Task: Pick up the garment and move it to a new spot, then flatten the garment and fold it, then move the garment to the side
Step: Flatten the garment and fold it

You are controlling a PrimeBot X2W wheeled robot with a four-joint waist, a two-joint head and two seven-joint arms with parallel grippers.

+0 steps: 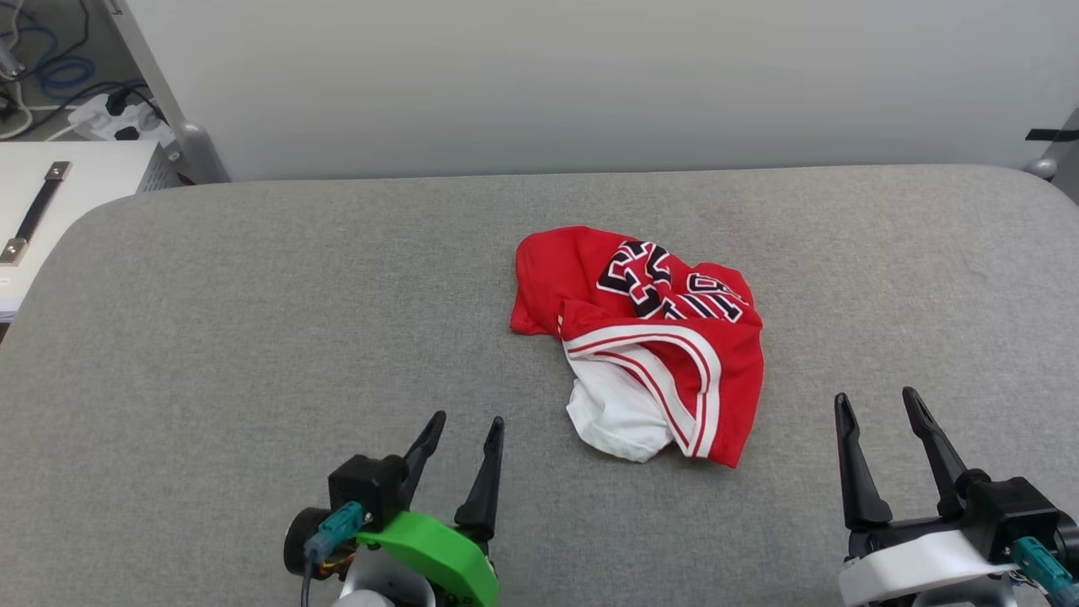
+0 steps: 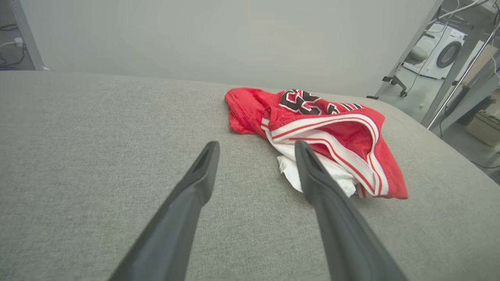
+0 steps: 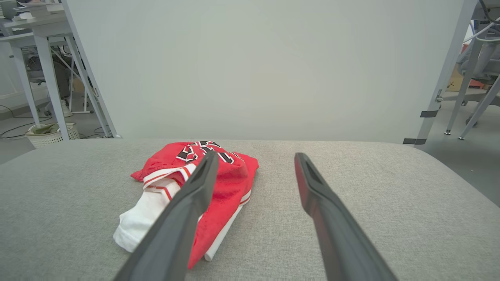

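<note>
From my head camera, the garment (image 1: 649, 337) lies crumpled in a heap on the grey fabric-covered counter (image 1: 253, 337), a little right of the middle, with its red body bunched up, black-and-white lettering showing on the far side and a white sleeve with red-and-white striped trim spilling toward me. My left end effector (image 1: 469, 421) sits low at the near left with its two dark fingers spread and nothing between them, near the heap but apart from it. My right end effector (image 1: 875, 398) sits at the near right, also spread and empty, apart from the red hem. A white panel (image 1: 590, 84) stands behind the counter. Through my left wrist camera, the left end effector (image 2: 256, 145) points across the counter with its fingers parted, and the garment (image 2: 343, 136) lies ahead and to the right, partly behind the right-hand finger. A washing machine (image 2: 441, 48) stands in the background at the upper right. Through my right wrist camera, the right end effector (image 3: 254, 155) is spread wide, holding nothing, and the garment (image 3: 230, 183) lies ahead on the left, partly hidden by the left-hand finger.
</note>
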